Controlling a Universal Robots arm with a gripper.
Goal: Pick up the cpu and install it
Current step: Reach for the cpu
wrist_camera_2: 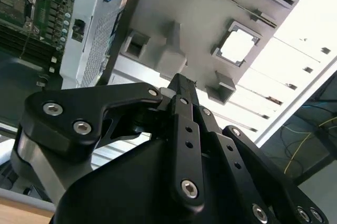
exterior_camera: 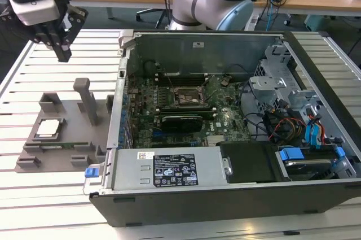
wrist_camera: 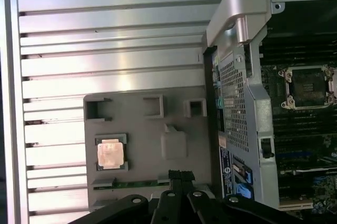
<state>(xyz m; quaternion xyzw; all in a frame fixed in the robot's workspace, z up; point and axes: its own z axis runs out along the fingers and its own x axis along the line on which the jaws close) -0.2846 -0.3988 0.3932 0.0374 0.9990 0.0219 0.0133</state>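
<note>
Gripper [exterior_camera: 63, 53] is clenched, nothing in it. It hangs above the slatted table [exterior_camera: 17, 82], over the grey fixture plate [exterior_camera: 70, 117].

The cpu [exterior_camera: 48, 128] lies flat in its square pocket on that plate, metal top up. In the exterior view it's at about 6 o'clock from the gripper, well apart from it.

The CPU socket [exterior_camera: 189, 96] in the open PC case [exterior_camera: 169, 195] looks empty, at roughly 3 o'clock from the cpu. So I read this as the approach to the pick.

To do it well, I reckon:
- Spread the fingers before descending; shut, they'd land on the lid.
- Centre over the pocket and stay square to the chip's edges.
- The pocket lip sits tight around the chip, so grip two opposite sides, not corners.
- Thin part: light squeeze, lift straight and level.
- Watch the upright post [exterior_camera: 84, 96] at about 2 o'clock from the pocket.
</note>
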